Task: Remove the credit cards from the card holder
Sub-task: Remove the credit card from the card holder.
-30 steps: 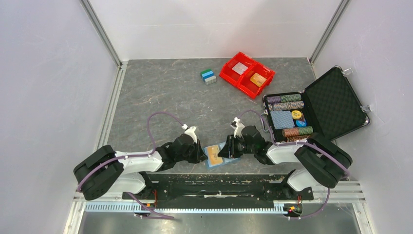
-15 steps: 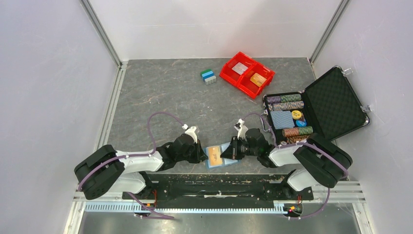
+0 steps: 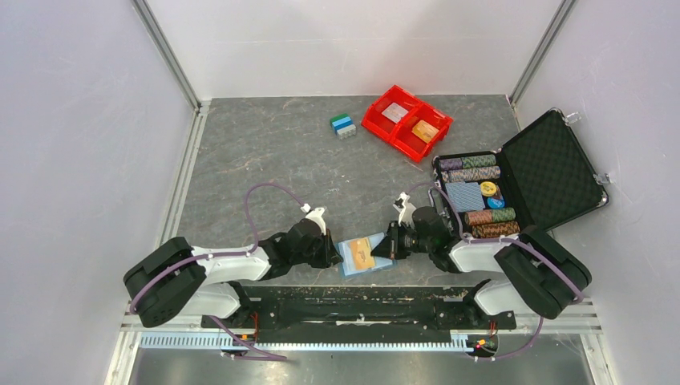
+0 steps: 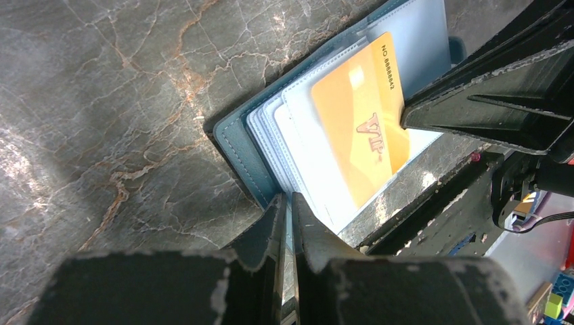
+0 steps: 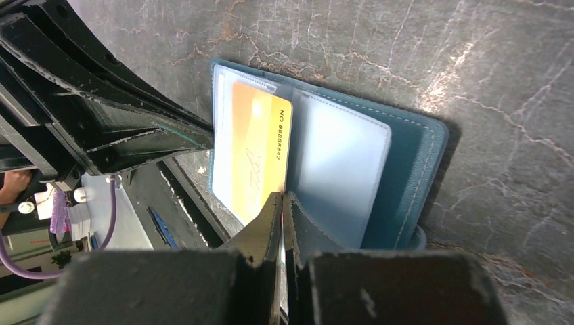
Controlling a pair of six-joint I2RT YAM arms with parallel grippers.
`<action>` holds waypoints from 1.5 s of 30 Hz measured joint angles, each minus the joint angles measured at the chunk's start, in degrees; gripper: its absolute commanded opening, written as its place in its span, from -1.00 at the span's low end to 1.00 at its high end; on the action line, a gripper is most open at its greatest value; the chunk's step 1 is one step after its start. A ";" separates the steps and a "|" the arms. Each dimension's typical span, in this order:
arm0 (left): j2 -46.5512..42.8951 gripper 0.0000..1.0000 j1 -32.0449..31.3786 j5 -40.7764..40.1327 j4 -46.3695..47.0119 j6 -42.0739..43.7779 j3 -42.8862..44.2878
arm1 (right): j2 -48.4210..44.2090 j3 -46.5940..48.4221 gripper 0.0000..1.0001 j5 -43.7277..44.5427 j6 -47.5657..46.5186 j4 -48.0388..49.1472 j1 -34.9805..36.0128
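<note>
The light-blue card holder (image 3: 374, 267) lies spread open on the table at the near edge, between my two grippers. An orange card (image 3: 362, 253) with a dark mark sticks partway out of a clear sleeve. My left gripper (image 3: 336, 255) is shut on the holder's left edge (image 4: 237, 145), with its tips (image 4: 290, 200) pinching the leaves. My right gripper (image 3: 384, 247) is shut on the orange card's edge (image 5: 257, 156), with its tips (image 5: 281, 198) at the card's near side. The holder's right panel (image 5: 342, 166) looks pale; I cannot tell if it holds a card.
A red two-compartment bin (image 3: 406, 120) at the back holds a whitish card and an orange card. An open black case (image 3: 553, 164) with poker chips and a blue deck stands at the right. A small blue-green block (image 3: 342, 125) lies left of the bin. The black rail runs just below the holder.
My right gripper has drawn back to the right, and the orange card has slid right with it, further out of its sleeve. My left gripper has stayed on the holder.
</note>
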 measured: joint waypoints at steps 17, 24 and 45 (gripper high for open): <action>0.09 -0.66 -0.02 0.00 -1.51 0.00 0.85 | -8.35 -0.35 -1.00 -0.98 -4.24 -8.11 -6.12; -1.42 -0.58 -0.07 -0.02 -5.03 0.02 1.62 | -8.22 -2.16 -1.00 -2.12 -2.95 -6.56 -6.23; -2.38 -0.43 -0.11 0.31 -7.72 0.02 2.25 | -4.09 -3.80 -1.00 -2.75 0.81 0.00 -3.91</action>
